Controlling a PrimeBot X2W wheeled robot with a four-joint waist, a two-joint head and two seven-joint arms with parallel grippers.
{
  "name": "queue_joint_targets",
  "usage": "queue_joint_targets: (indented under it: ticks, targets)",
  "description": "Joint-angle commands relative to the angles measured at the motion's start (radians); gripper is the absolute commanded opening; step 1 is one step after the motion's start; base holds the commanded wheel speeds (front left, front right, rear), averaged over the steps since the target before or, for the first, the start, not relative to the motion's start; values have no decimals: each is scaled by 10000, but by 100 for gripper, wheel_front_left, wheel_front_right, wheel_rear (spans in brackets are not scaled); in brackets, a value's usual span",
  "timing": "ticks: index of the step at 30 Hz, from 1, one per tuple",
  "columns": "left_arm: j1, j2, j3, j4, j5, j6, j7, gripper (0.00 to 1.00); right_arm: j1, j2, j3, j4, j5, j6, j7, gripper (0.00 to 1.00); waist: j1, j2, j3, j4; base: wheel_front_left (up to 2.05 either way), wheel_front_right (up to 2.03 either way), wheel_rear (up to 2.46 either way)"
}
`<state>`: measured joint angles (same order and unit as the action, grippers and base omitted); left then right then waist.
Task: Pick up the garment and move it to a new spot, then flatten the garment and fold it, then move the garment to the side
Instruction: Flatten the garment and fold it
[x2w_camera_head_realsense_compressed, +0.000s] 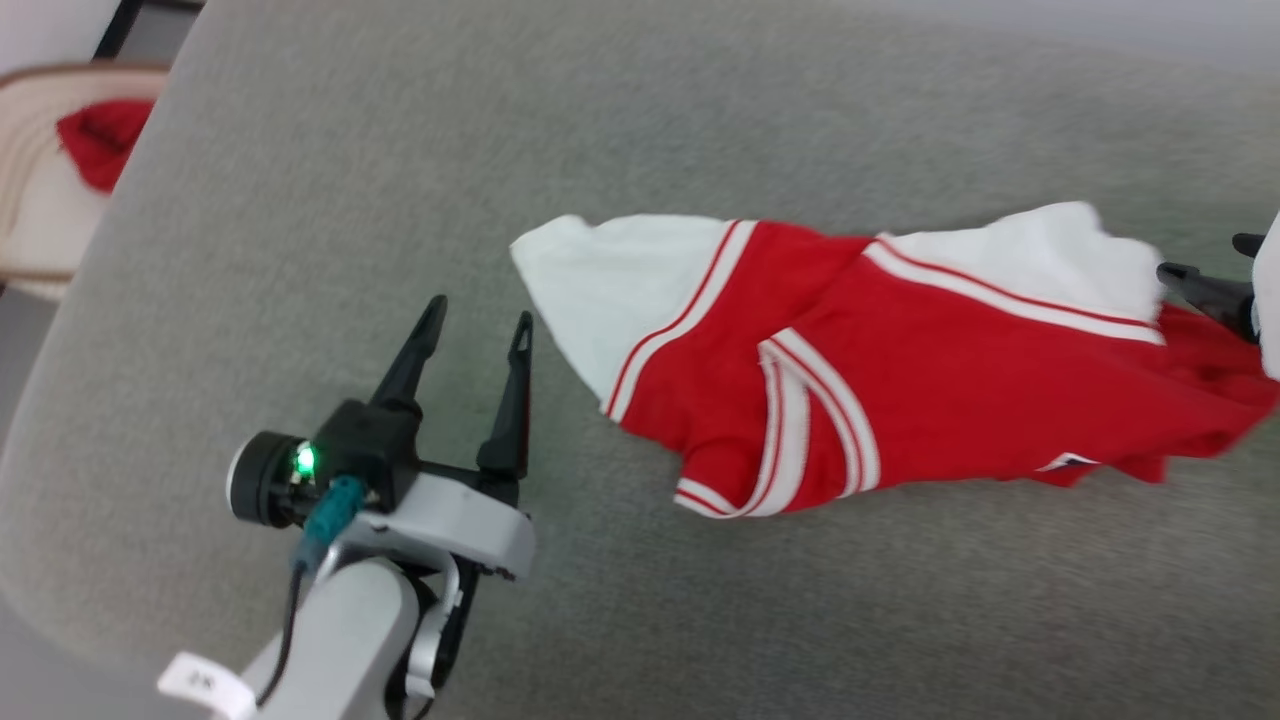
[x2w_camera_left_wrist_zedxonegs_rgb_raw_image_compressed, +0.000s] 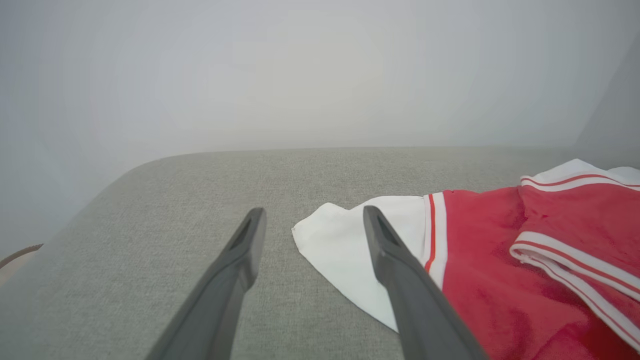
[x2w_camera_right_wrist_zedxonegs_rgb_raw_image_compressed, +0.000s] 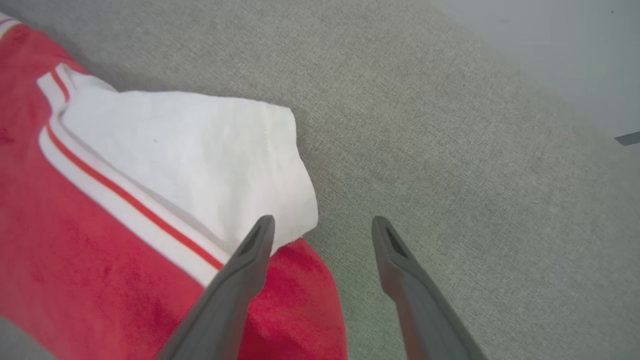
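Garment (x2w_camera_head_realsense_compressed: 900, 390) lies crumpled across the grey fabric tabletop (x2w_camera_head_realsense_compressed: 300, 150), right of centre, with a white sleeve pointing left. Left claw (x2w_camera_head_realsense_compressed: 480, 310): fingers spread, empty, just beside that sleeve tip (not touching). Right claw (x2w_camera_right_wrist_zedxonegs_rgb_raw_image_compressed: 322, 220): fingers spread at the garment's right end, one over cloth, the other over bare surface; nothing gripped.

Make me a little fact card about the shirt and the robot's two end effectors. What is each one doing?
Garment: red with white sleeves, rumpled, not folded yet
Lying on: grey fabric surface
Left end effector: open, empty, beside one white sleeve
Right end effector: open, at the garment's other end
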<state>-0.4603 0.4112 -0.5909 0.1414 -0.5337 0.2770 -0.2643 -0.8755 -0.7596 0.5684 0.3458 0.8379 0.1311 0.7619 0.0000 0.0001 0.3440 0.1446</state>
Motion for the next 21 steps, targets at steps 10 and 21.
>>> queue_joint_targets:
  ticks: [10,21]
  targets:
    - [1173,-1390,1960,-736,1950,-1139,8,100,-1180,-522,1480,272,1086,-6,841,100,0,-1,1169,1078,0,0,0]
    - [1559,-2347,3243,-468,2821,-2324,7,100,-1696,-567,2155,576,1644,-8,-417,0,0,-1,1129,859,0,0,0]
